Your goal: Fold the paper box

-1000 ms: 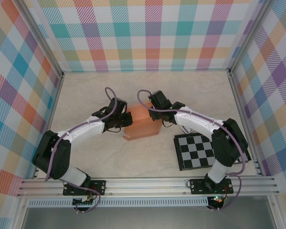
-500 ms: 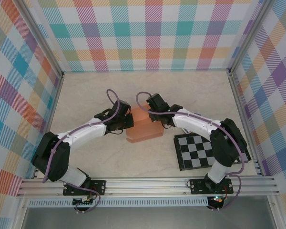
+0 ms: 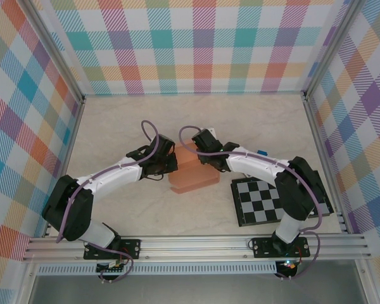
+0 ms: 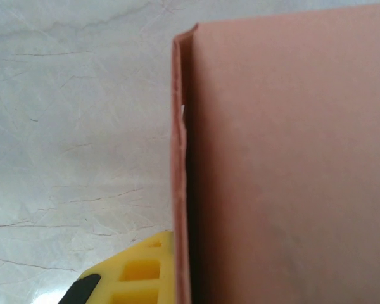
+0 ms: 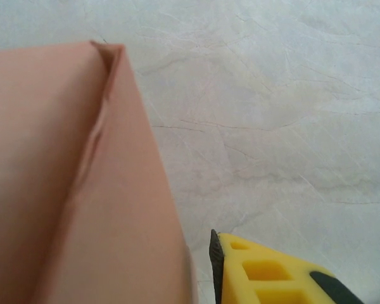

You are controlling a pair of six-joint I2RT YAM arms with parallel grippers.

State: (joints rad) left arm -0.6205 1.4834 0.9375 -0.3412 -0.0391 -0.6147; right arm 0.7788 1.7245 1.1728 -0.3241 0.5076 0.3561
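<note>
We have open table (image 3: 253, 120) across the far half and at the near middle. Mid-table the box (image 3: 191, 176) blocks the way, left gripper (image 3: 175, 164) and right gripper (image 3: 200, 156) crowding its far end. The board (image 3: 261, 200) takes the near right; walls (image 3: 196, 50) close three sides.

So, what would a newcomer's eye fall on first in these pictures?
The salmon-orange paper box in the middle of the table draws the eye first, with the left hand and right hand at its far end, one on either side. Next comes the black-and-white checkered board, lying flat to the right of the box.
</note>
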